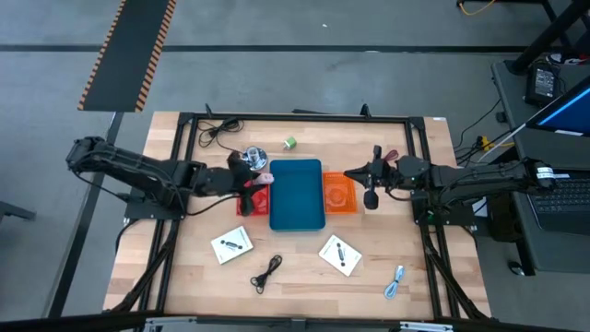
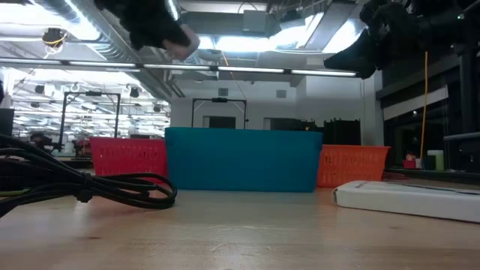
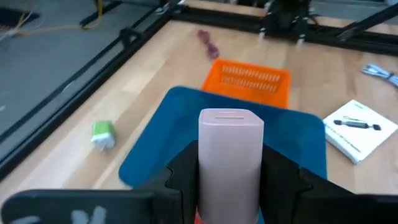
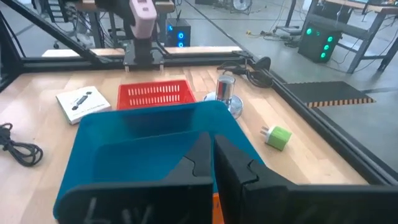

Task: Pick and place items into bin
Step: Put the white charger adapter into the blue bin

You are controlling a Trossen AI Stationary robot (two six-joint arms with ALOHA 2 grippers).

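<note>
My left gripper (image 1: 256, 178) is shut on a pale block (image 3: 230, 155), raised over the red basket (image 1: 253, 201) at the left wall of the blue bin (image 1: 296, 195). It also shows high up in the low view (image 2: 176, 37). My right gripper (image 4: 214, 163) is shut and empty above the orange basket (image 1: 338, 195), at the bin's right wall. A green cube (image 1: 289, 143) lies behind the bin. Two white cards (image 1: 231, 245) (image 1: 339, 254), a black cable (image 1: 267, 273) and a blue-white cable (image 1: 395, 281) lie in front. A reddish cable (image 3: 208, 42) lies at the far right. My left gripper pinches the pale block by its two opposite long sides (image 3: 205, 168) between its two fingers (image 3: 186, 177). The block's free end (image 3: 230, 117) sticks out past the fingertips toward the blue bin. The block is lifted clear of the table and the baskets.
A shiny silver round object (image 1: 255, 157) stands behind the red basket. A black cord (image 1: 217, 129) lies at the far left corner. A dark metal frame (image 1: 295, 118) runs round the table. Bare wood shows along the near edge between the cards.
</note>
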